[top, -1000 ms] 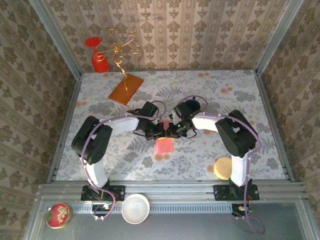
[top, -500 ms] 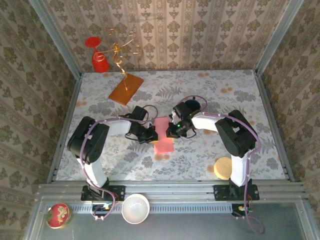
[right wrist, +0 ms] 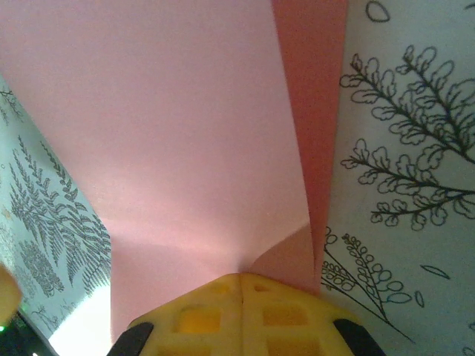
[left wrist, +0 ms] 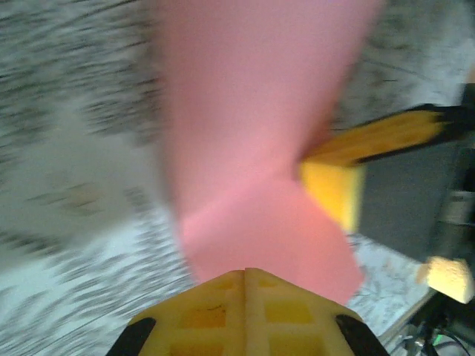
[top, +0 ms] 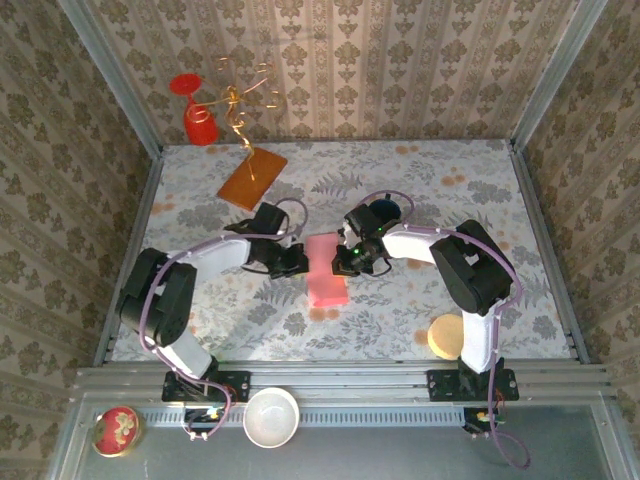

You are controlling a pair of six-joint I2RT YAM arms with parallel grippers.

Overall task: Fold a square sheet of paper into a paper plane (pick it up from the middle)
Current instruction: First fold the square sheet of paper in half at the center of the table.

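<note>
Left claw (left wrist: 245, 276), pressed together, moves empty above the table by the paper's left edge; right claw (right wrist: 241, 279) pinches the right edge. Right wrist view reveals a darker folded flap (right wrist: 315, 111); overhead, the paper looks plain, mid-desk (top: 430, 190).

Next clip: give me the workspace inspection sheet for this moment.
Surface: leaf-patterned table, no spills seen.
Job's things: pink paper mid-table, one layer folded over another.
Clutter: orange board, red cup and gold wire at back left; dark bowl; yellow disc; white bowl and red tin on the front ledge.
Grippers: left gripper is shut on nothing, above the table; right gripper is shut on the paper, at its right edge.
Cables: purple cables run along the arms; one loop hangs at front right.
Surroundings: wallpapered walls, metal frame.
</note>
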